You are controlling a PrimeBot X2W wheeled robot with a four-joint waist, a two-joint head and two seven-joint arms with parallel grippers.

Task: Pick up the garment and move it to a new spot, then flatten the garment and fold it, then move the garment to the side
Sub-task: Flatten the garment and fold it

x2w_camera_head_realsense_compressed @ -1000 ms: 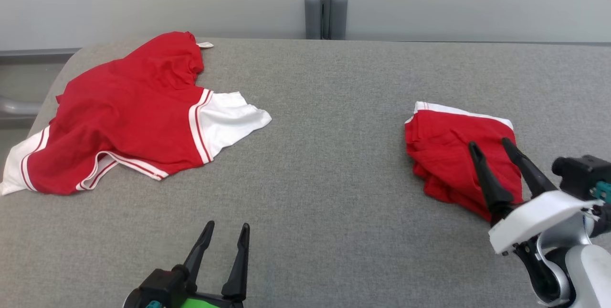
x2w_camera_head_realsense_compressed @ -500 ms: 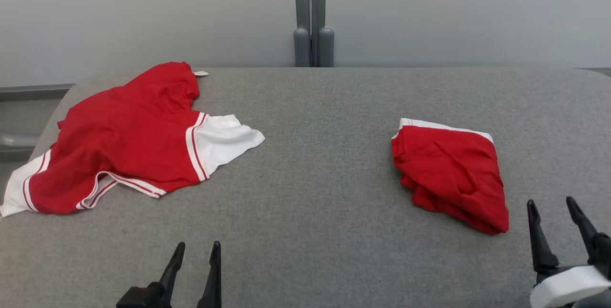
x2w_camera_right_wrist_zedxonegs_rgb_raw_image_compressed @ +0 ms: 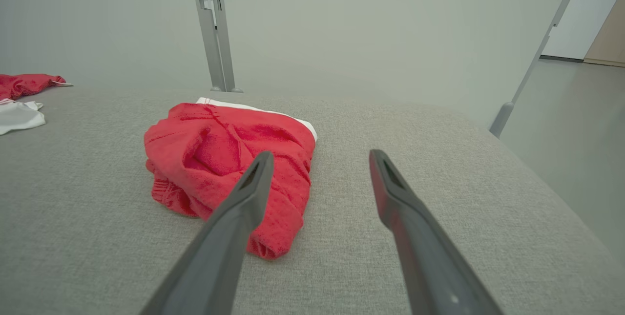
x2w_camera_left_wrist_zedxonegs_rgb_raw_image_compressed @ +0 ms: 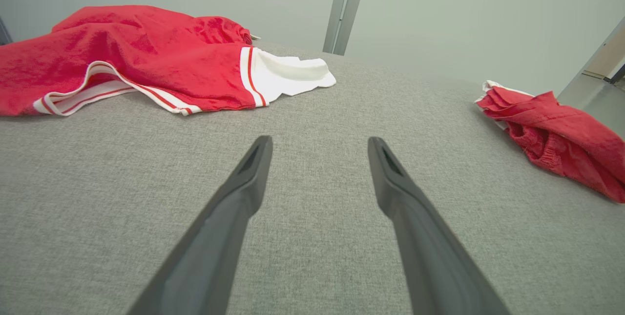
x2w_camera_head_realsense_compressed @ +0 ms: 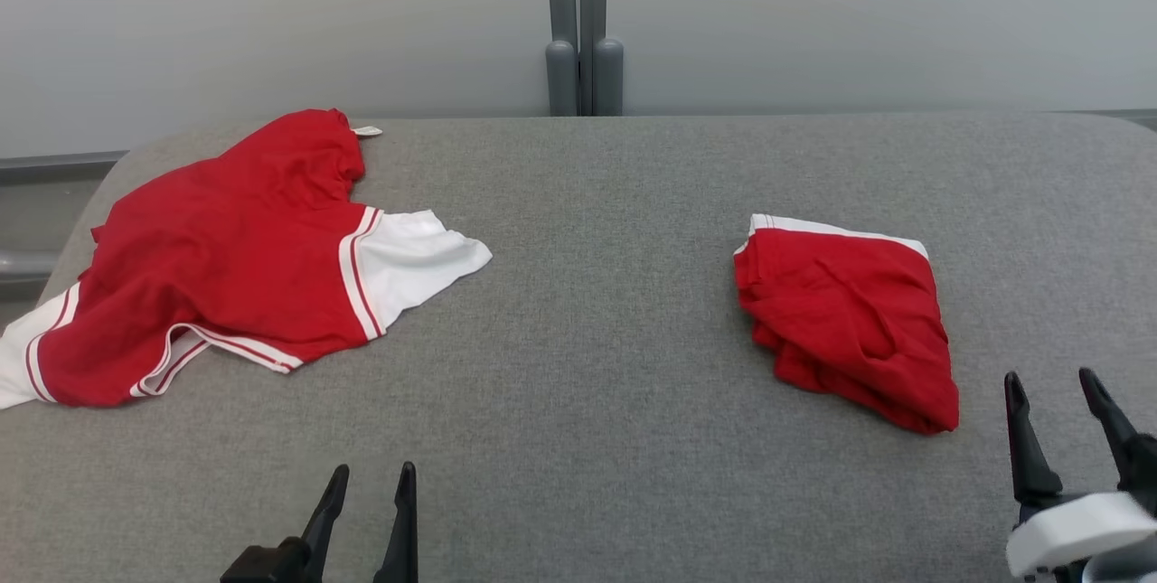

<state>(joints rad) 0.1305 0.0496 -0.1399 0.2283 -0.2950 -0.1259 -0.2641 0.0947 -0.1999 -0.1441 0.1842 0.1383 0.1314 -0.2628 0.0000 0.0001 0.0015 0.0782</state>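
Observation:
A red garment with white sleeves and striped trim (x2w_camera_head_realsense_compressed: 226,258) lies spread and rumpled at the far left of the grey padded table (x2w_camera_head_realsense_compressed: 587,402). A second red garment (x2w_camera_head_realsense_compressed: 850,321), folded into a compact bundle with a white edge at its back, rests on the right. My left gripper (x2w_camera_head_realsense_compressed: 375,470) stands open near the front edge with nothing between its fingers. My right gripper (x2w_camera_head_realsense_compressed: 1049,375) is open too, just right of and nearer than the folded bundle, apart from it. In the left wrist view, my left gripper (x2w_camera_left_wrist_zedxonegs_rgb_raw_image_compressed: 320,140) points at bare table between the spread garment (x2w_camera_left_wrist_zedxonegs_rgb_raw_image_compressed: 146,56) and the bundle (x2w_camera_left_wrist_zedxonegs_rgb_raw_image_compressed: 561,139). From the right wrist camera, the bundle (x2w_camera_right_wrist_zedxonegs_rgb_raw_image_compressed: 219,158) lies ahead-left of my right gripper (x2w_camera_right_wrist_zedxonegs_rgb_raw_image_compressed: 321,154).
A grey post (x2w_camera_head_realsense_compressed: 583,68) stands against the pale wall behind the table's far edge. The table's rounded left corner (x2w_camera_head_realsense_compressed: 117,167) is close to the spread garment. Bare grey surface stretches between the two garments.
My right gripper has drawn back from over the folded bundle to the near right, clear of it. The head camera has shifted, so both garments sit lower in view.

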